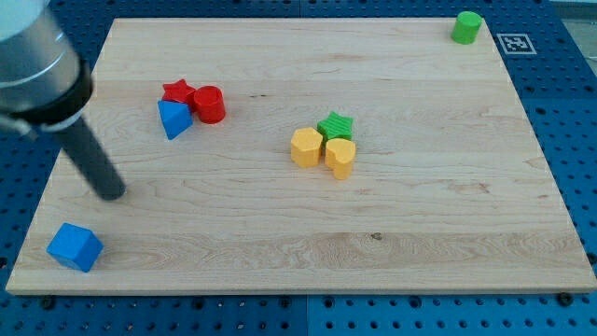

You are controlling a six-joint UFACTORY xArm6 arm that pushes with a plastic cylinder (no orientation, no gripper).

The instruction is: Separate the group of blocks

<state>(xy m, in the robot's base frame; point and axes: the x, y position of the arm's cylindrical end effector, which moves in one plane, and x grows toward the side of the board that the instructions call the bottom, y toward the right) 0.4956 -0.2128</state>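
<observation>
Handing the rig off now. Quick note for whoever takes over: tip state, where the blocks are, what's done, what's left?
My tip sits at the view's left, touching no block, below-left of the red cluster.
Cluster one: red star, red cylinder and blue triangle, packed together.
Cluster two: green star, yellow hexagon and yellow heart-like block, also touching.
Loners: blue cube bottom left, green cylinder top right.
Done: no visible separation in either cluster.
Left: push a cluster's blocks apart.

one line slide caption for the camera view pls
My tip sits left of two block clusters; blue cube and green cylinder lie apart.
</observation>
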